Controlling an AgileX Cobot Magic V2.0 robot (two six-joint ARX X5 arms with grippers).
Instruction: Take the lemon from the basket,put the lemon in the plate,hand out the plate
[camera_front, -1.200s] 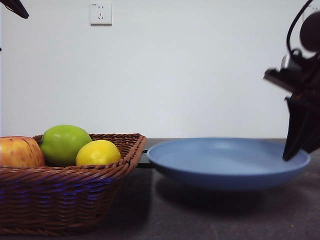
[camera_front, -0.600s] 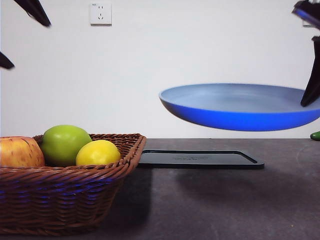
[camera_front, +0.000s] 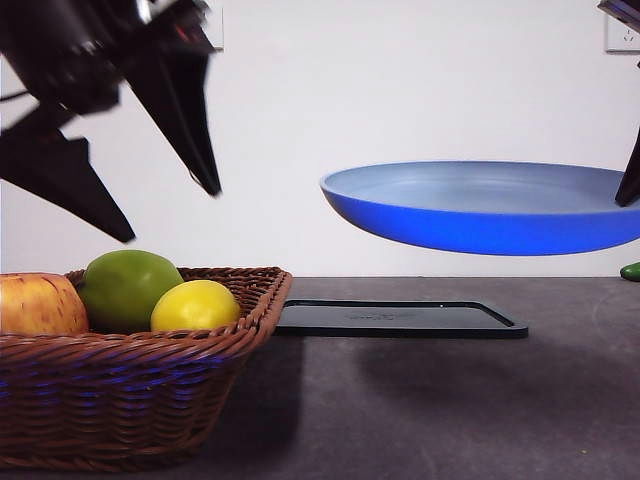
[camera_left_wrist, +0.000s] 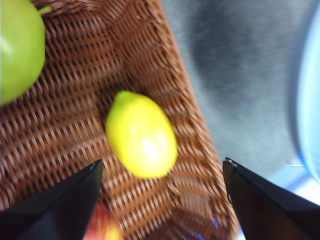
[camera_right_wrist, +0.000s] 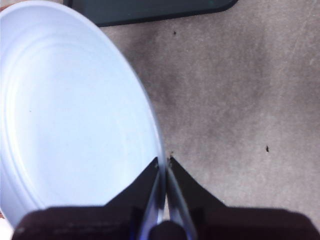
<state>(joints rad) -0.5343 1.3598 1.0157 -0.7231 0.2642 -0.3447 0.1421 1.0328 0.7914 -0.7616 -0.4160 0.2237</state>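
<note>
The yellow lemon (camera_front: 196, 305) lies in the brown wicker basket (camera_front: 130, 400) at the front left, beside a green apple (camera_front: 131, 288) and a red-yellow apple (camera_front: 40, 303). My left gripper (camera_front: 170, 215) hangs open just above the fruit; in the left wrist view its jaws spread wide either side of the lemon (camera_left_wrist: 141, 135) in the basket (camera_left_wrist: 75, 100), not touching it. My right gripper (camera_right_wrist: 164, 161) is shut on the rim of the blue-grey plate (camera_right_wrist: 70, 110). It holds the plate (camera_front: 485, 208) level in the air above the table at the right.
A flat black tray (camera_front: 400, 318) lies on the dark table under the lifted plate. A small green thing (camera_front: 630, 271) shows at the right edge. A wall socket is partly hidden behind the left arm.
My left gripper has come down from the top left corner to just above the basket. The plate was lifted from in front of the black tray earlier and now hangs nearly still.
</note>
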